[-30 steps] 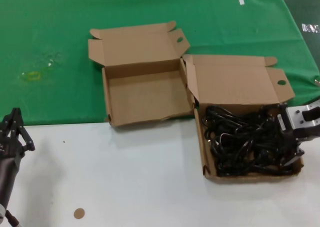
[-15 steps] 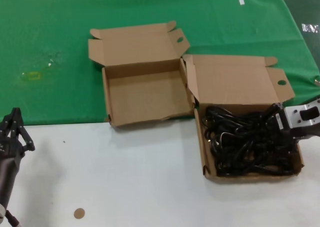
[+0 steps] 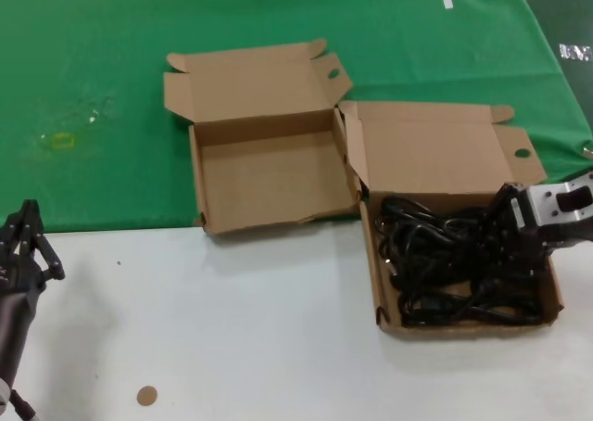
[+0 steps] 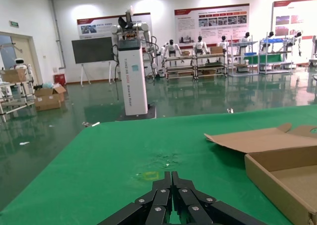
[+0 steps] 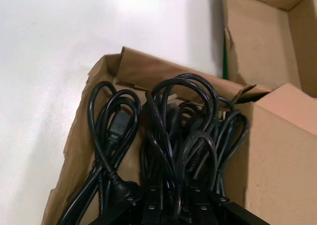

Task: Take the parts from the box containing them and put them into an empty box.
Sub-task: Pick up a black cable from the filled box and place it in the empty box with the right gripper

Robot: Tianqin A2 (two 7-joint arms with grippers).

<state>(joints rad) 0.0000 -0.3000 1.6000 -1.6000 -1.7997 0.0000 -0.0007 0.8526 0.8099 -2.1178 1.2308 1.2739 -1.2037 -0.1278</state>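
right claw (image 3: 508, 224) sat in full box (image 3: 460, 325) near right edge of counter, fingers closed on cord loops (image 5: 181, 136), bundle rising. cords (image 3: 454, 259) filled that box, long axis across counter. empty box (image 3: 269, 219) lay to claw's left, just beside, toward back. left claw (image 3: 28, 240) shut, holding nothing, parked at left edge, farther from cords.

A green cloth (image 3: 111, 87) is spread over the far half of a white table (image 3: 232, 328). A small brown disc (image 3: 146, 396) is seen near the table's front edge.
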